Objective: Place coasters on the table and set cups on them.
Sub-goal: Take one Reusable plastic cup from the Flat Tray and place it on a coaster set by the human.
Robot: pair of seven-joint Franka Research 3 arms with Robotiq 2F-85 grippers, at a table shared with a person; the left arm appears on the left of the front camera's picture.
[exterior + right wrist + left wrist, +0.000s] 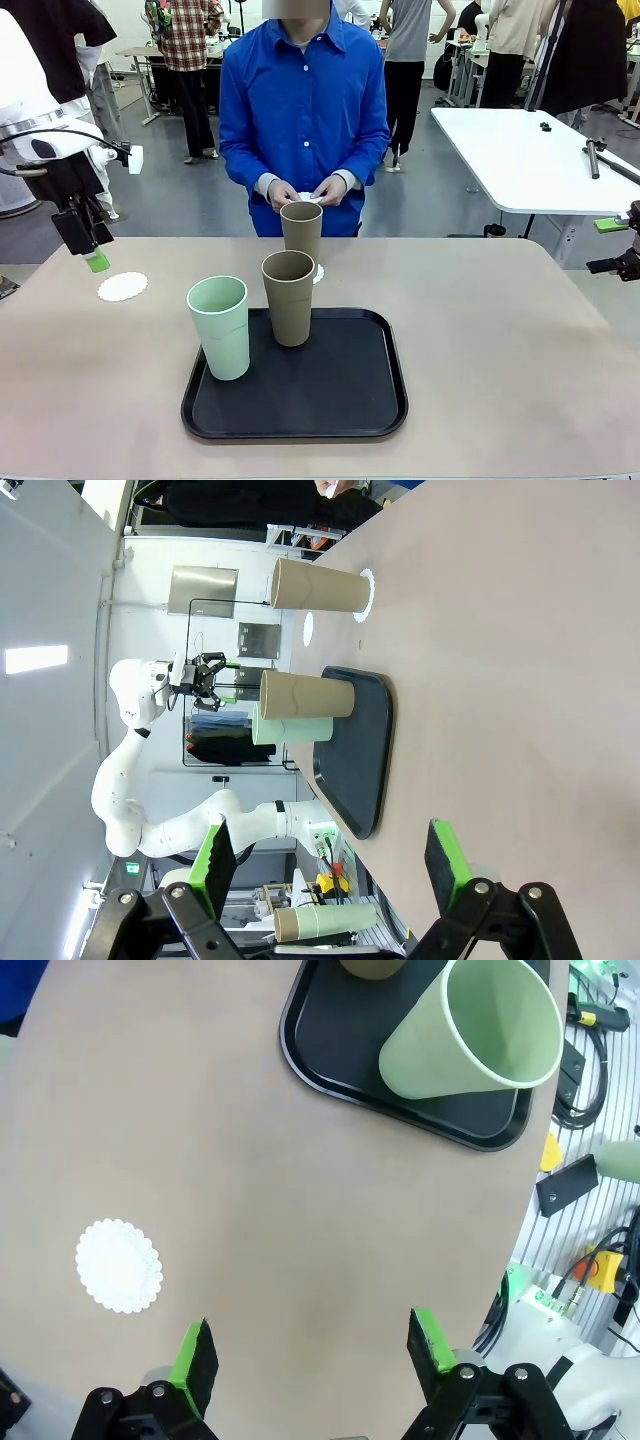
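1. State: left gripper point(95, 258) hangs over the table point(500, 330) at its far left. Its jaws are spread wide with nothing between them. A bare coaster point(122, 287) lies flat on the table just beside and below it.
2. Right gripper point(330, 865) is also spread and empty, raised out past the table's far right corner, well apart from the tray point(340, 400).
3. Task things: far tan cup point(301, 232) stands upright on its own coaster point(318, 272), just beyond the tray. Near tan cup point(289, 297) and mint cup point(219, 325) stand upright on the tray, the mint one at its left edge.
4. The person's hands point(305, 193) hold something white. It is likely the third coaster, but too small to be sure.
5. Judgement: one set of three is done. The next step is probably a cup to the bare coaster.
6. Risk: the cups are tall and taper to a narrow base. A grip that lands high or off-centre could tip one.
7. Risk: the mint cup and near tan cup stand close together. A widely spread finger going for one may knock the other.
8. Risk: the tray has a raised rim. A cup moved sideways before it is lifted clear would catch the rim and topple.
9. Risk: the coaster looks like light paper. A brushing pad or a sliding cup base could shove or crease it, leaving the cup off-centre.
10. Risk: the person's hands are near the far tan cup. An arm reaching across the middle could meet them.
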